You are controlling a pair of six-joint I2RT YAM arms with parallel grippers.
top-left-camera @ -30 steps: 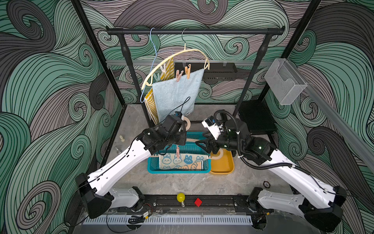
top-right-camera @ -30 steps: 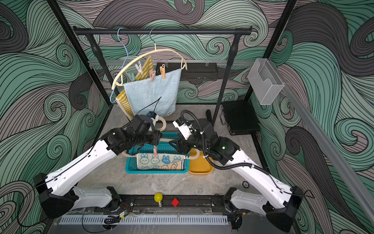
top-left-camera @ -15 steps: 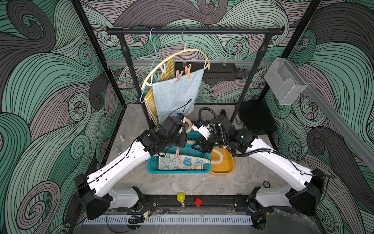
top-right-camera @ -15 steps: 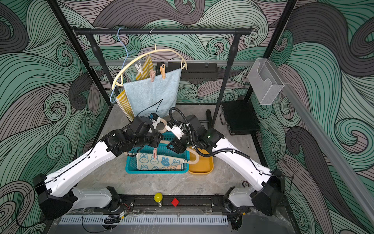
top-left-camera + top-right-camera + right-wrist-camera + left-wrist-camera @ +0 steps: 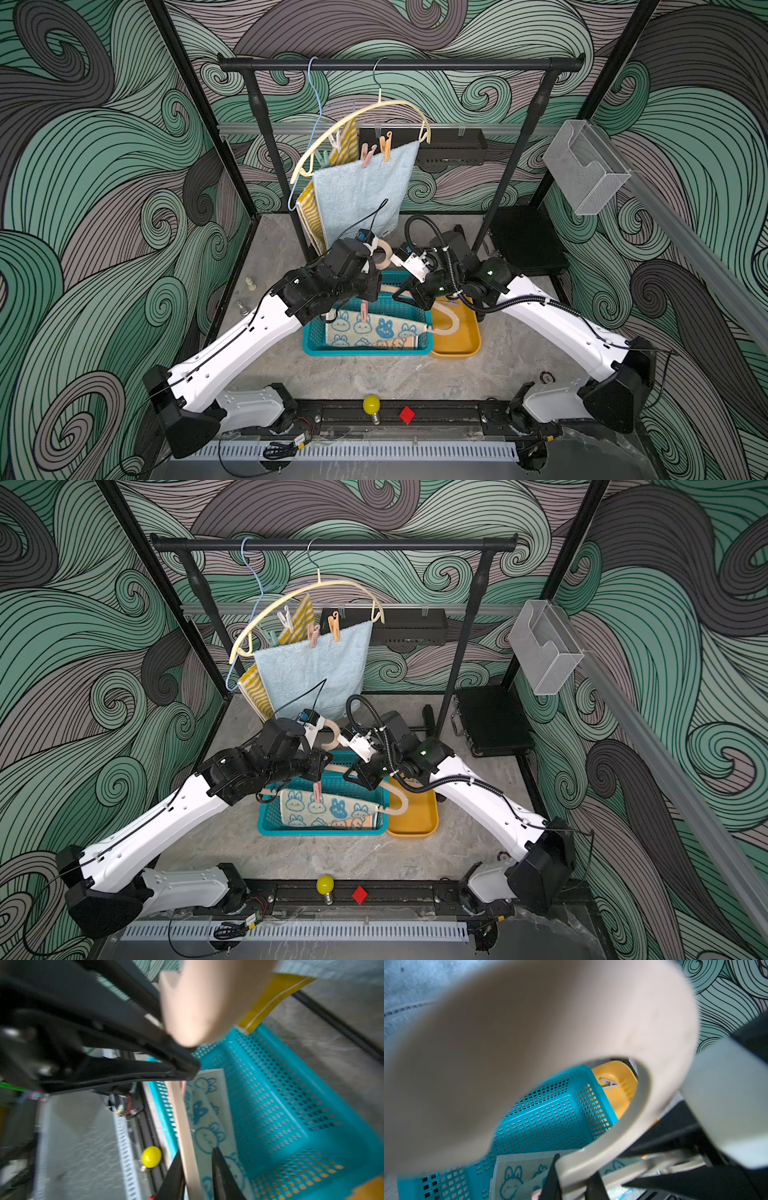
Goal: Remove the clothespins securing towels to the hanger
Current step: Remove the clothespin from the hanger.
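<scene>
The black rack point(image 5: 399, 64) stood at the back. A cream hanger point(image 5: 365, 110) and a blue wire hanger point(image 5: 318, 108) were hooked on its rail. In both top views a light-blue towel point(image 5: 361, 195) hung from the cream hanger, pinned by an upper pink clothespin point(image 5: 367, 154) and an orange clothespin point(image 5: 386, 145) side by side. A yellow striped towel point(image 5: 253, 688) hung behind it, with a white clothespin point(image 5: 285, 617) at its top edge.

Below, a teal basket point(image 5: 365, 352) sat on the floor, touching an orange tray point(image 5: 457, 345). Over the basket hung a bunny towel point(image 5: 374, 332) on a beige hanger point(image 5: 529, 1032), whose broad curve filled the left wrist view as a blur. A lower pink clothespin point(image 5: 363, 311) stood upright on that towel's top edge, between the two arms.

The top views hid the fingertips beneath the arms' black housings, but the wrist views showed them. The left gripper point(image 5: 573, 1178) was clenched on the beige hanger's bar. The right gripper point(image 5: 196, 1178) had the thin bar between its black fingers and was closing on it, with the bunny towel just beyond.

Only the left wrist view showed a pale clothespin point(image 5: 608, 1084) lying loose in the orange tray. From above, the right arm covered that spot.
</scene>
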